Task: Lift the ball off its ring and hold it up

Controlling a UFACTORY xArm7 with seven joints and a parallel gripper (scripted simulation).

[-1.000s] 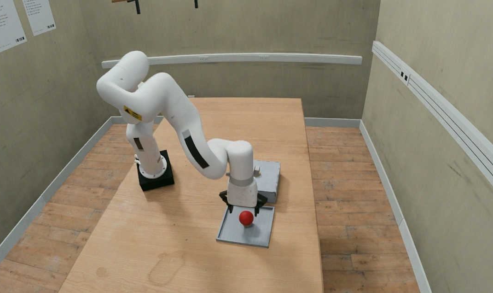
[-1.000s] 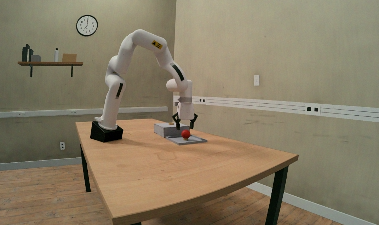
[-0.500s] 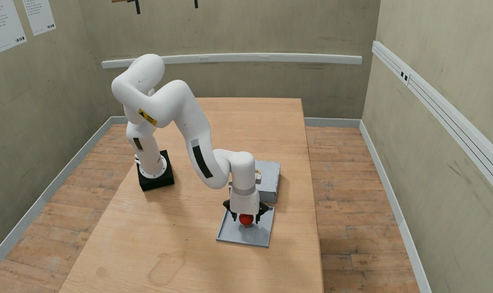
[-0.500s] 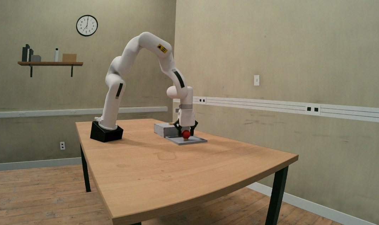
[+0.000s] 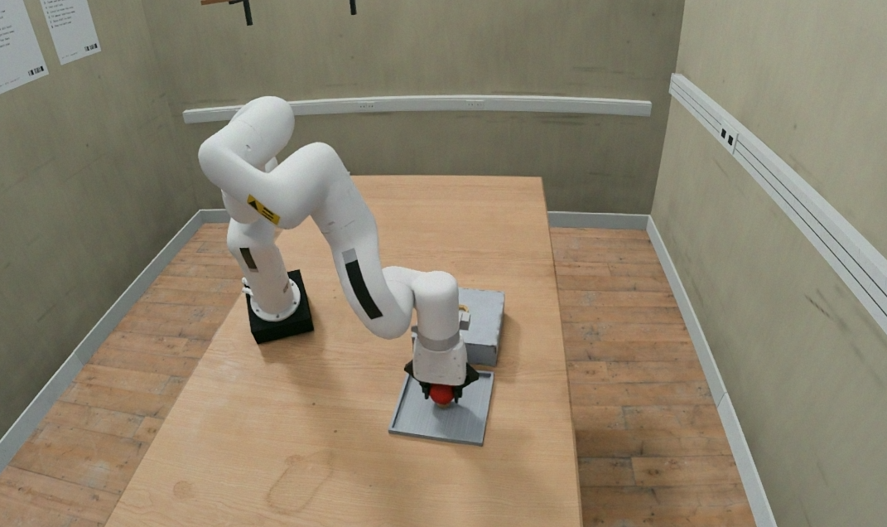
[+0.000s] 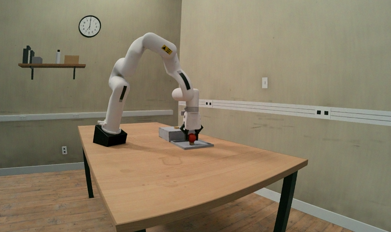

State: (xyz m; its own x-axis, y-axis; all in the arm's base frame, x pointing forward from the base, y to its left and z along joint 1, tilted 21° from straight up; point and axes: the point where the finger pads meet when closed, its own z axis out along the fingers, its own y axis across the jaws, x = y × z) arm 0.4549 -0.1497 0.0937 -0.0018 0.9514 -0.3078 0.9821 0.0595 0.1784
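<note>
At the far left of the table point(image 5: 171, 471), about 10 o'clock from the tray, the arm's black base point(image 5: 282, 329) sits near the edge. The white arm point(image 5: 341, 215) bends up and over, then points straight down.

Next comes the gray tray point(image 5: 420, 428). The gripper point(image 5: 441, 394) hangs right over it, and its black fingers point(image 6: 186, 135) are squeezed on the red ball point(image 5: 441, 393). The ball is low in the tray, right on its little ring point(image 6: 192, 142) or just above it; which one is hard to tell. The ring peeks out under the ball in the side view.

At 12 o'clock from the tray, touching it, is a gray block point(image 5: 482, 314). A small ring point(image 6: 176, 127) lies on top of it.

The step in hand looks like the grab: the ball is caught but not lifted yet. The next move should be a slow pull straight up, with the squeeze kept tight so the round ball does not slip out. Then the arm should stop and stay very still, well above the ring.
</note>
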